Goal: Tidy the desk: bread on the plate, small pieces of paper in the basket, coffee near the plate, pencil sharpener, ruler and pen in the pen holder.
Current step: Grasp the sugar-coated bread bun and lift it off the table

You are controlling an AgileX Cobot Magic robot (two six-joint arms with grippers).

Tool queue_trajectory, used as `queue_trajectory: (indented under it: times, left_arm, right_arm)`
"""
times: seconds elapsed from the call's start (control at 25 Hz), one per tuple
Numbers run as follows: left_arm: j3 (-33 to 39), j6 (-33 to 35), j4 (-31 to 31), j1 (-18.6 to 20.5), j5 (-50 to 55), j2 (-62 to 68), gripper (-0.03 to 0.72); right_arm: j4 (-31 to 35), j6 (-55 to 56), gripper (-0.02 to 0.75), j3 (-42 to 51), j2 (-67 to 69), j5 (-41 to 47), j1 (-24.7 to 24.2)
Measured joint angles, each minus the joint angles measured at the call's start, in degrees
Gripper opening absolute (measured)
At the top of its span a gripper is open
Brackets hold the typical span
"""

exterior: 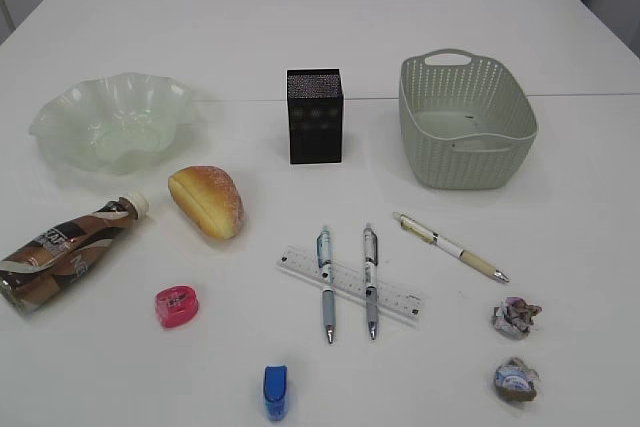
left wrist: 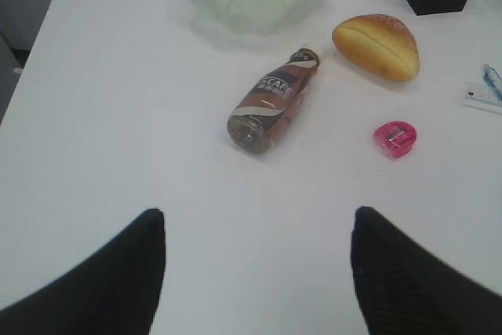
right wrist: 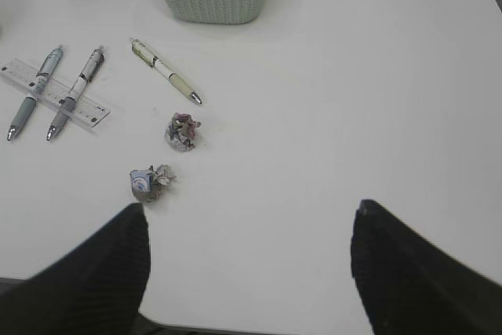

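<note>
- Both my pincers, left (left wrist: pixel 255 272) and right (right wrist: pixel 247 272), are hanging spread apart, holding nothing.
- Bread (exterior: pixel 207 201) is lying left of centre, off the plate (exterior: pixel 112 122) at upper left.
- Paper scraps (exterior: pixel 516 316) are waiting at lower right, below the basket (exterior: pixel 467 120).

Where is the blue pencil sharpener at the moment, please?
In the exterior view, the blue pencil sharpener sits at the table's near edge, below the ruler, right of the pink sharpener.

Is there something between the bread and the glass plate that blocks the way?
Nothing visible does. The bread lies right of the plate, with only bare table between them. The coffee bottle lies nearer the camera, off that line.
</note>
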Motion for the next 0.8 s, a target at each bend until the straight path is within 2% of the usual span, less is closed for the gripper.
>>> queue_trajectory:
  times: [0.6, 0.8]
  left_arm:
    - [0.0, 0.0, 0.0, 0.0, 0.0, 0.0, 0.546]
    - [0.0, 0.0, -2.7, 0.0, 0.0, 0.0, 0.546]
  right_arm:
    - [0.0, 0.0, 0.583, 0.0, 0.0, 0.0, 0.0]
    - [0.0, 0.0, 0.584, 0.0, 0.0, 0.0, 0.0]
